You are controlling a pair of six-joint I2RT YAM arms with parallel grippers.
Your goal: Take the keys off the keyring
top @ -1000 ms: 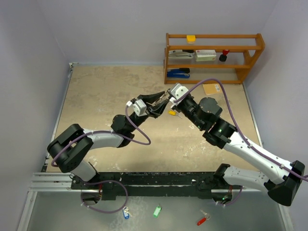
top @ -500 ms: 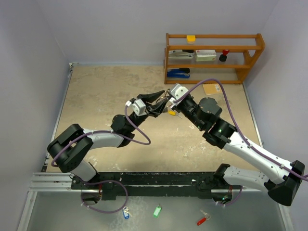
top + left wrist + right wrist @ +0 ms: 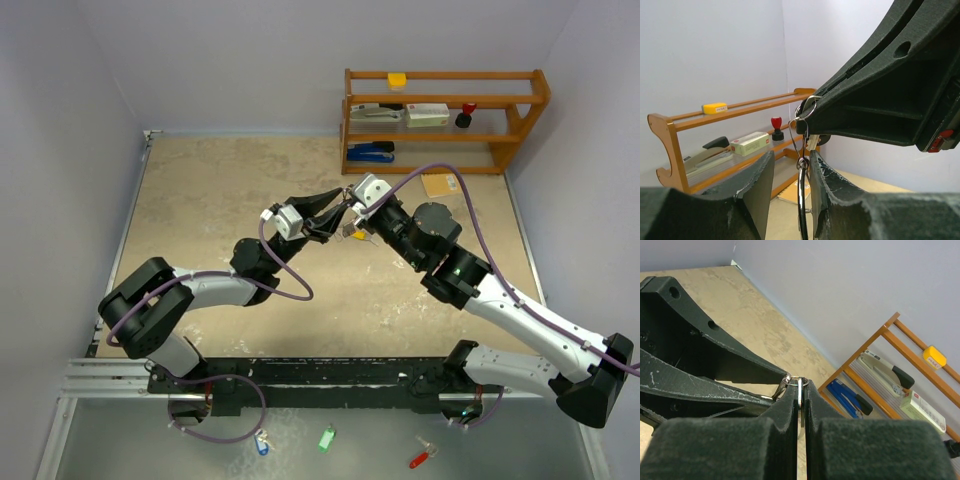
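Both grippers meet above the middle of the table. My right gripper [image 3: 350, 212] [image 3: 799, 382] is shut on a flat silver key [image 3: 799, 396], with a small silver ring [image 3: 796, 380] at its tips. The keyring [image 3: 802, 200] hangs edge-on between the fingers of my left gripper [image 3: 341, 214] [image 3: 791, 162], close to the right finger [image 3: 827, 185]. The left jaws stand apart and do not pinch it. A yellow-headed key [image 3: 357, 234] lies on the table below the two grippers. The black-headed key is not visible.
A wooden shelf [image 3: 445, 75] stands at the back right with staplers, a box, a red stamp and a yellow block. A tan notepad [image 3: 440, 184] lies in front of it. Blue [image 3: 262, 443], green [image 3: 326, 438] and red [image 3: 420, 459] headed keys lie below the arm bases.
Almost nothing. Both grippers stay together at the keys. What hangs from the grippers has swung slightly.
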